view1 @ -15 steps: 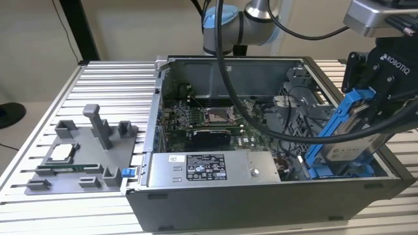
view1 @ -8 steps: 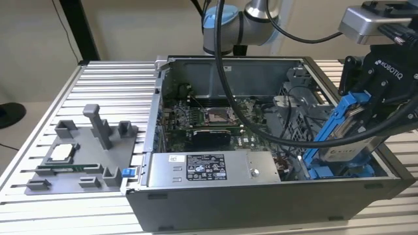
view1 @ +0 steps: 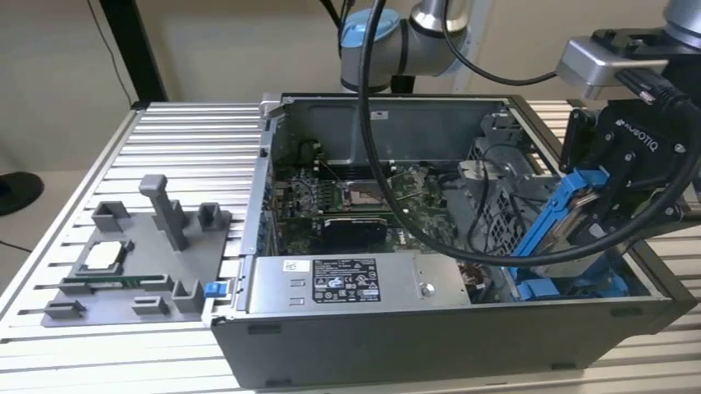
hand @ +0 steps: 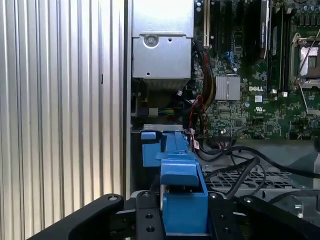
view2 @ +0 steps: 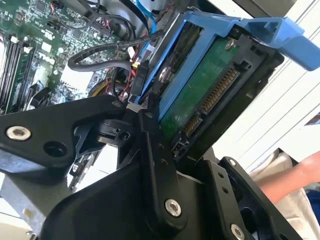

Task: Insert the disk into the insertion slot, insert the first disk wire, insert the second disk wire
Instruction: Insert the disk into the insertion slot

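In the exterior view my gripper (view1: 600,215) is shut on the disk (view1: 556,220), a flat drive in a bright blue frame. The disk hangs steeply tilted at the right end of the open computer case (view1: 438,328). Its lower end reaches down to the insertion slot (view1: 561,287), a grey bay with blue pieces in the near right corner. The second wrist view shows the disk's green board and connector (view2: 202,95) between my black fingers (view2: 150,130). In the first wrist view the blue frame (hand: 182,197) sits clamped in my gripper (hand: 182,222).
A silver labelled power-supply box (view1: 350,283) lies along the case's near wall, with the motherboard (view1: 362,197) behind it and a perforated metal cage (view1: 493,197) beside the slot. Loose black cables (hand: 240,160) run near the bay. A grey fixture (view1: 143,263) stands at the exterior view's left. A person's arm (view2: 295,175) is nearby.
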